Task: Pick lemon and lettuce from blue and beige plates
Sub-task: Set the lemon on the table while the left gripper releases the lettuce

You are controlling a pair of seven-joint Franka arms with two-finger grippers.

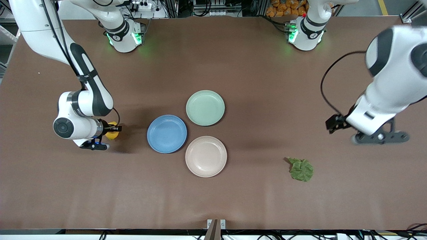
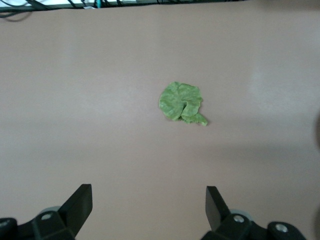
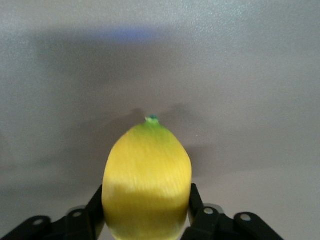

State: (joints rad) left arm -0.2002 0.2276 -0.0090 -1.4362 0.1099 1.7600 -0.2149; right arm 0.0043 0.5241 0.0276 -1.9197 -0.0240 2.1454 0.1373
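My right gripper (image 1: 113, 128) is opening around the yellow lemon (image 1: 112, 132), low over the bare table toward the right arm's end, beside the blue plate (image 1: 166, 133). In the right wrist view the lemon (image 3: 146, 170) fills the space between the fingers of the right gripper (image 3: 146, 207). The lettuce (image 1: 301, 169) lies flat on the table toward the left arm's end, off every plate. My left gripper (image 1: 334, 124) hangs open and empty above the table near it. In the left wrist view the lettuce (image 2: 182, 102) lies ahead of the left gripper (image 2: 149, 200). The blue plate and the beige plate (image 1: 205, 156) hold nothing.
A pale mint-green plate (image 1: 205, 107) sits mid-table, close to the other two plates and farther from the front camera than they are. The table's front edge shows in the left wrist view (image 2: 150, 4) past the lettuce.
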